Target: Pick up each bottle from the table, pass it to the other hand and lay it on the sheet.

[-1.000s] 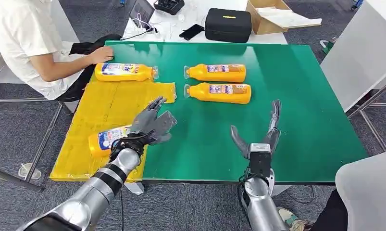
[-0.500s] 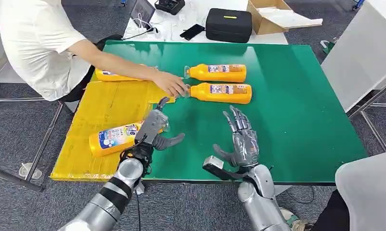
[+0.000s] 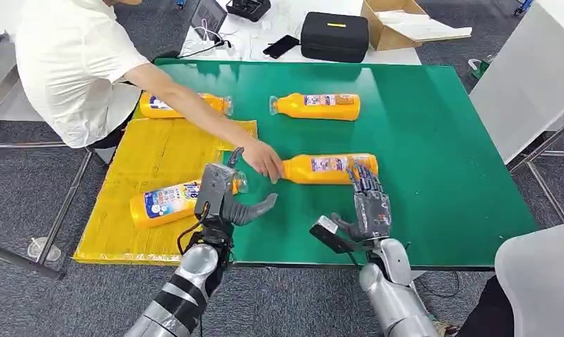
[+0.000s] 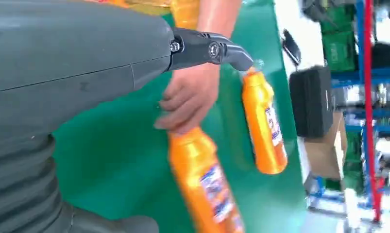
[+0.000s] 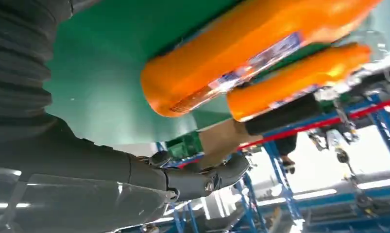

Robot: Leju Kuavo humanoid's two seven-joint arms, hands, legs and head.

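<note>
My right hand stands upright with its fingers apart, grasping nothing; its fingertips reach the near side of the near bottle, at the base end. Whether they touch it, I cannot tell. That bottle lies on its side on the green table, neck to the left, and a person's hand holds the neck end. My left hand is also released, fingers spread, at the right edge of the yellow sheet, just right of the bottle on the sheet.

Step in hand, as I judge it: right-hand pickup of the near bottle. To do it well, I would wait until the person's hand is off the neck, then bring the palm over the labelled middle, not the base end, so the bottle does not roll or tip when lifted. Close around the body and lift level.

The far bottle lies beyond, well apart. One more bottle lies at the sheet's far edge, partly behind the person's arm.
</note>
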